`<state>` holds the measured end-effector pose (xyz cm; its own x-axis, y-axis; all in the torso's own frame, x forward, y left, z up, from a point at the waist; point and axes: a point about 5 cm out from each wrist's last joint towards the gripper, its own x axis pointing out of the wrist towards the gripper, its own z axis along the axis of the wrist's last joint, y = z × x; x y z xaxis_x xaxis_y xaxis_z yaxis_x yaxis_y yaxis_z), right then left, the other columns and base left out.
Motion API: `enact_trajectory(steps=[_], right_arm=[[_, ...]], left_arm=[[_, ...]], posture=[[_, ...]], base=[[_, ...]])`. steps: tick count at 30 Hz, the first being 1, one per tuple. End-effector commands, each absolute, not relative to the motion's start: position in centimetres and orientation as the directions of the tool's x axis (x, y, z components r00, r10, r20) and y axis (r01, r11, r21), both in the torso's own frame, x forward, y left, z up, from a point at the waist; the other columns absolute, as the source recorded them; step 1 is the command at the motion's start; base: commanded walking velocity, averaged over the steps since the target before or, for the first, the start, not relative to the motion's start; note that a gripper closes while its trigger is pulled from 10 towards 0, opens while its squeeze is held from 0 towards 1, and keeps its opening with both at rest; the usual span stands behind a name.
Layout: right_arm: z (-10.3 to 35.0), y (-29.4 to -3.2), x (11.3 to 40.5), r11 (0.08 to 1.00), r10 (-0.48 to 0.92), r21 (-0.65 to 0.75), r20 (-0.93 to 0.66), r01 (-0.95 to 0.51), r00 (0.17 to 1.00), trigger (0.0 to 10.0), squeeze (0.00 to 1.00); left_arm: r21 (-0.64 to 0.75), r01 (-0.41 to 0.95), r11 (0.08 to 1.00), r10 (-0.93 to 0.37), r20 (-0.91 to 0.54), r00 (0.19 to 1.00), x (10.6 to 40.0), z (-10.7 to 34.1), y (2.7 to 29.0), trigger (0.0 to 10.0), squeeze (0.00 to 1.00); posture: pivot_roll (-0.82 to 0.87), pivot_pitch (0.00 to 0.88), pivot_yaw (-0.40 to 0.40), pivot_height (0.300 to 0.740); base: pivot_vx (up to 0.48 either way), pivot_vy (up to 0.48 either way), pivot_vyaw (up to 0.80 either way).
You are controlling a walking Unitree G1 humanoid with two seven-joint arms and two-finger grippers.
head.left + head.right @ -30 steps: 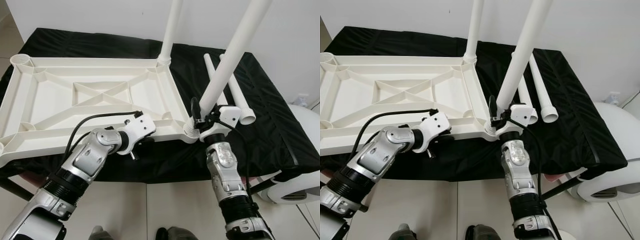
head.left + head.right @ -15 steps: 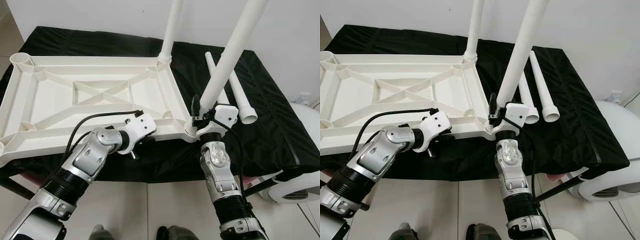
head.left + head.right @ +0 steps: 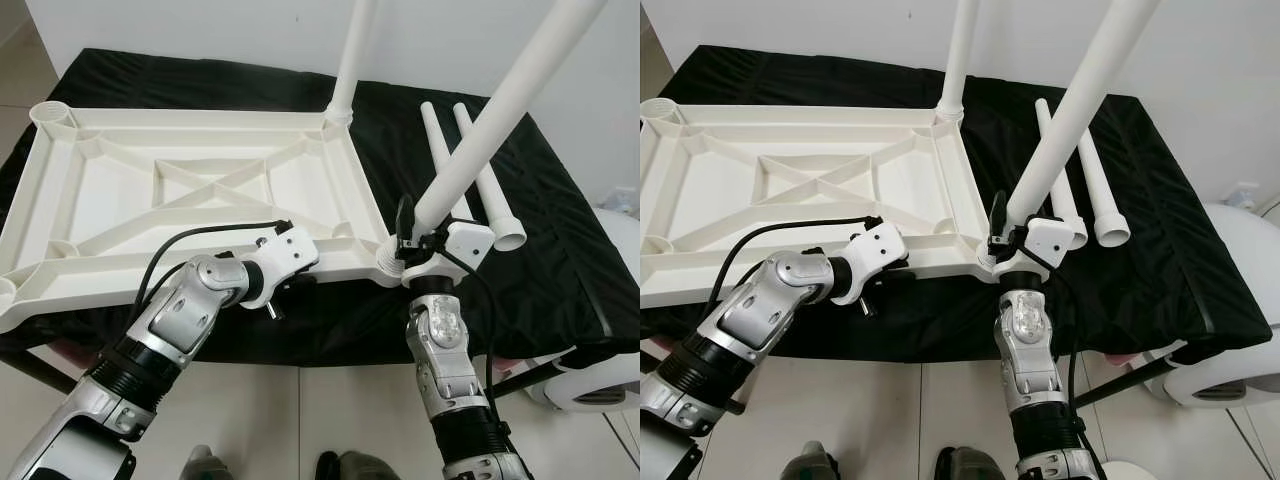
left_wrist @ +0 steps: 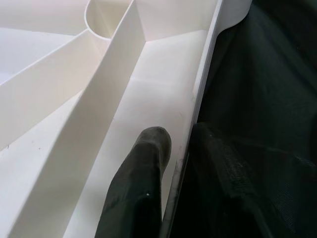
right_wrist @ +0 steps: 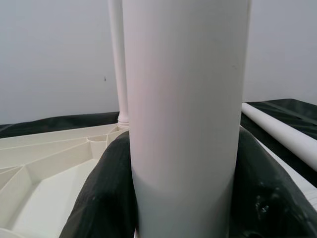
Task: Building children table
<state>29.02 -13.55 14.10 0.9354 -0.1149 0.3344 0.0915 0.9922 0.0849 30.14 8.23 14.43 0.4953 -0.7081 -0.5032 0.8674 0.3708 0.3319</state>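
Right fingers (image 5: pixel 257 198) clamped around leg (image 3: pixel 490 130) – left fingers (image 4: pixel 143 183) pinching tabletop (image 3: pixel 120 200) rim.

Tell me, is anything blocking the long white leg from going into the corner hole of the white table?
Nothing visible blocks it. The right gripper holds the long white plastic leg tilted, its bottom end already at the near corner socket of the upside-down white plastic tabletop. The left gripper pinches the tabletop's near rim.
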Motion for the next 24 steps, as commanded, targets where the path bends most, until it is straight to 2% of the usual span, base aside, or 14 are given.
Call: enact_trajectory(steps=[1, 21, 22, 24], right_arm=[[7.6, -20.7, 26.4, 0.895, -0.446, -0.002, 0.032, 0.446, 0.895, 10.0, 0.0], [8.0, -19.0, 26.6, 0.934, -0.351, -0.039, 0.073, 0.354, 0.934, 10.0, 0.0], [8.1, -19.0, 26.6, 0.939, -0.338, -0.035, 0.079, 0.341, 0.938, 10.0, 0.43], [8.2, -18.9, 26.6, 0.943, -0.329, -0.032, 0.083, 0.332, 0.941, 10.0, 0.43]], left_arm=[[0.42, 0.814, 0.401, -0.685, -0.453, 0.571, 30.9, 16.6, 9.5, 10.0, 0.0], [0.423, 0.814, 0.398, -0.689, -0.448, 0.569, 30.9, 16.6, 9.2, 10.0, 0.0], [0.423, 0.815, 0.397, -0.69, -0.448, 0.569, 30.9, 16.6, 9.2, 10.0, 0.0], [0.423, 0.815, 0.397, -0.691, -0.447, 0.568, 30.9, 16.6, 9.2, 10.0, 0.0]], posture=[[0.06, 0.07, -0.066, 0.74], [0.06, 0.051, -0.074, 0.74], [0.06, 0.052, -0.075, 0.74], [0.06, 0.052, -0.075, 0.74]], base=[[0.0, 0.0, 0.0], [0.0, 0.0, 0.0], [0.0, 0.0, 0.0], [0.0, 0.0, 0.0]])
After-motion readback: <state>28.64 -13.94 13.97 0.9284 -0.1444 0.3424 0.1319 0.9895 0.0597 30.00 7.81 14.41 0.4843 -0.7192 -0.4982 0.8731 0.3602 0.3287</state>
